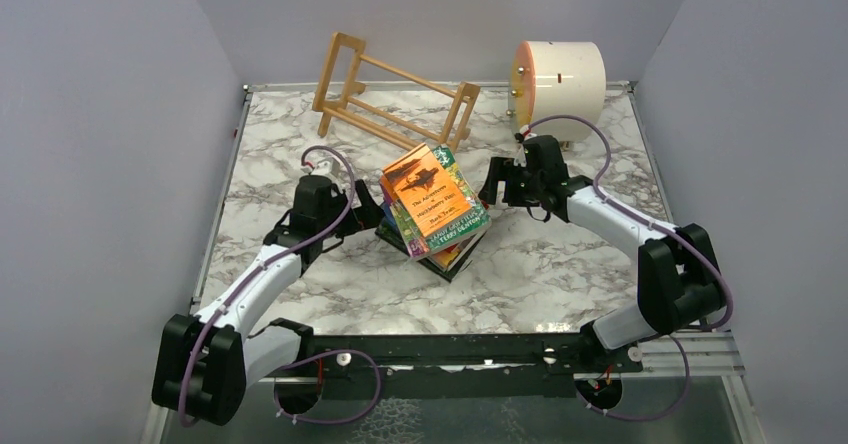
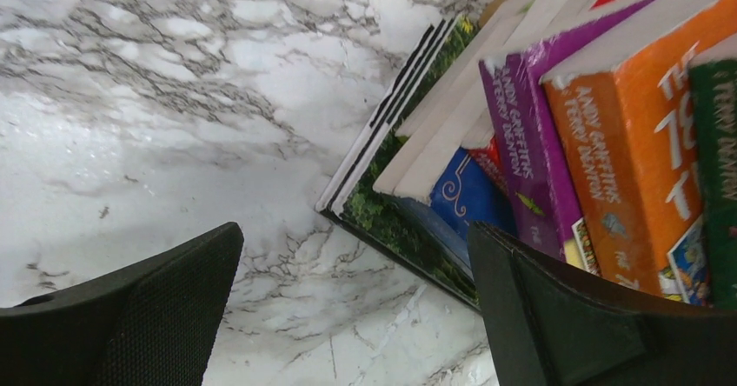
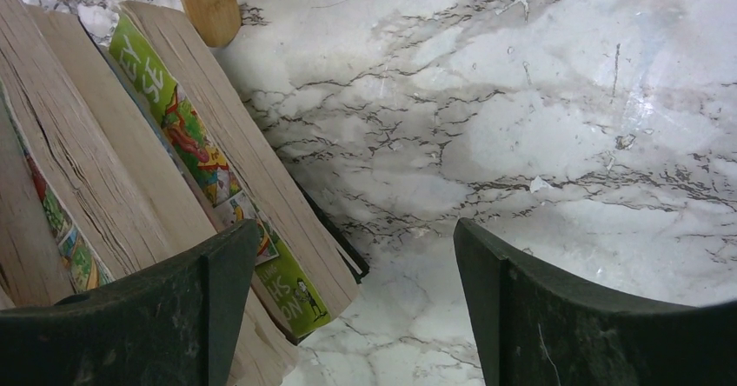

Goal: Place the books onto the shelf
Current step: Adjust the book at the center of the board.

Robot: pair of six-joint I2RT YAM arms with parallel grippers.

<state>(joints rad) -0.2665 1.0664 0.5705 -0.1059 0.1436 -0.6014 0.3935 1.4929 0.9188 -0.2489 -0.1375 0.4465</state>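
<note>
The books (image 1: 432, 209) lie in a skewed stack at the middle of the table, an orange cover on top. The shelf (image 1: 395, 94) stands askew at the back, with nothing on it. My left gripper (image 1: 368, 214) is open at the stack's left side; in the left wrist view purple, orange and green spines (image 2: 600, 143) sit just beyond its right finger (image 2: 565, 316). My right gripper (image 1: 490, 186) is open at the stack's right side, and its left finger (image 3: 174, 316) is next to the books' page edges (image 3: 130, 160). Marble and the edge of the stack show between each pair of fingers.
A cream cylindrical drum (image 1: 560, 82) stands at the back right, behind the right arm. A wooden leg of the shelf (image 3: 209, 3) shows at the top of the right wrist view. Grey walls enclose the marble table (image 1: 560, 264) on three sides.
</note>
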